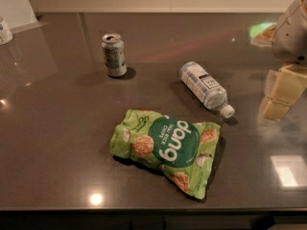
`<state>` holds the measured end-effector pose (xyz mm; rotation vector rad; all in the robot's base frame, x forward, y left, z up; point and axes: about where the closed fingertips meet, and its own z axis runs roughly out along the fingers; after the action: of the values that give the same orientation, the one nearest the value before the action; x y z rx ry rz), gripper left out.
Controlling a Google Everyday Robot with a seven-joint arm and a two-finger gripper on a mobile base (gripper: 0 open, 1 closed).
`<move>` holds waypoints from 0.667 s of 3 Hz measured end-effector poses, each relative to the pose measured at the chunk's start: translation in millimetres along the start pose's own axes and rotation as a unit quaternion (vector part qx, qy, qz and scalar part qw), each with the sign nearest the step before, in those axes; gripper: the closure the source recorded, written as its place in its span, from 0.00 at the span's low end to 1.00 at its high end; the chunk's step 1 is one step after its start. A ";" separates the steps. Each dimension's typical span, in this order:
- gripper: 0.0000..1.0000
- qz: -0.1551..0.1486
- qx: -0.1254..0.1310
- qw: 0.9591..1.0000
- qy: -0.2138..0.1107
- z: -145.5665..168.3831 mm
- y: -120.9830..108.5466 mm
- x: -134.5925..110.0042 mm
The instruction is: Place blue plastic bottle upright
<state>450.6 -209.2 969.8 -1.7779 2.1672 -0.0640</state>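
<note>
The blue plastic bottle (205, 87) lies on its side on the dark table (57, 143), right of centre, its white cap (227, 111) pointing toward the front right. It is clear with a pale blue-and-white label. My gripper (280, 92) hangs at the right edge of the view, its cream-coloured fingers (283, 90) pointing down, to the right of the bottle's cap and apart from it. It holds nothing.
A silver drink can (114, 54) stands upright at the back left of the bottle. A green "dang" snack bag (167, 147) lies flat in front of the bottle. A small white container (5, 31) stands at the far left edge.
</note>
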 end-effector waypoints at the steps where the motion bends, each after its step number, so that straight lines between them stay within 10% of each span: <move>1: 0.00 -0.054 -0.003 0.998 -0.019 20.7 -20.8 -11.8; 2: 0.00 -0.126 0.006 0.992 -0.029 38.8 -45.2 -19.3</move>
<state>507.4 -193.7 948.7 -2.0117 1.8887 -0.0850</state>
